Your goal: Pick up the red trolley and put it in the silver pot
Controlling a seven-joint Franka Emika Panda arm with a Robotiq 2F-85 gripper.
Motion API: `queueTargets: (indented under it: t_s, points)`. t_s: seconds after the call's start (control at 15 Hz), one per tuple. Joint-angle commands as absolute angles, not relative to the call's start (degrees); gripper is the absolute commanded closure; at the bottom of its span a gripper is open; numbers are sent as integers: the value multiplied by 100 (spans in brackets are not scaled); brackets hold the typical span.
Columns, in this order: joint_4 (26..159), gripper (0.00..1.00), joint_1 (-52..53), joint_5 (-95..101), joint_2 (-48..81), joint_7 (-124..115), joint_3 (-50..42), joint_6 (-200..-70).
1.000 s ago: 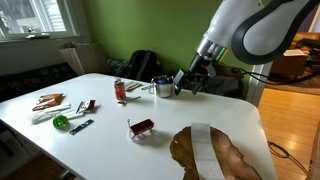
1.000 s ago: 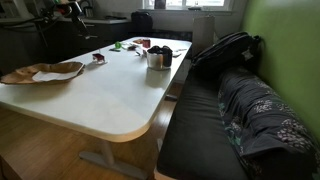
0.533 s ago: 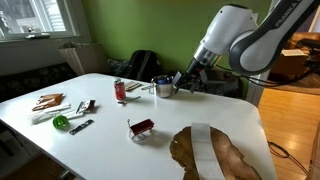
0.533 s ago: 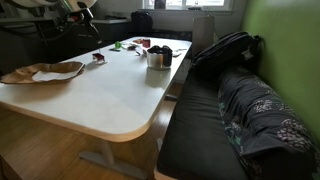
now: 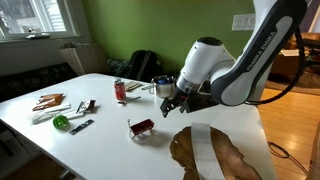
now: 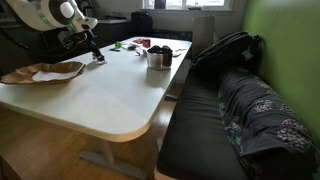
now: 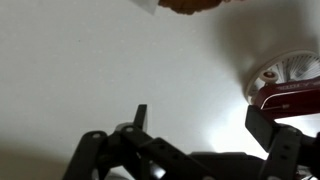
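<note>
While the tool point(image 5: 169, 104) hangs open and empty, the red trolley point(image 5: 141, 128) stands nearby.

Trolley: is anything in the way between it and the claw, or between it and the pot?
Nothing visible does. Only bare table lies between the gripper and the trolley, and between trolley and pot. The can stands off to the side.

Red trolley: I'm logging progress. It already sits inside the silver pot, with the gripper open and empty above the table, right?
No. An exterior view shows the red trolley standing on the white table, apart from the silver pot, not inside it. The rest holds: the wrist view shows the gripper open and empty above the table.
</note>
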State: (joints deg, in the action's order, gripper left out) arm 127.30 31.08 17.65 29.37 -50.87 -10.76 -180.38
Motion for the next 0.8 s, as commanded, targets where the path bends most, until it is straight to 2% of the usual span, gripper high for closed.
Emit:
queueTargets:
  t_s: [0.0,0.07,0.6,0.73]
  points:
    - [12720,0,3106,1765,2937,-5087,-1100,-18038]
    - [12568,0,3356,1766,3144,-5240,-1351,-18259]
    - [11796,0,3291,1675,3647,-5149,-842,-18481]
    - [11615,13,3383,1676,3758,-5158,-926,-18411]
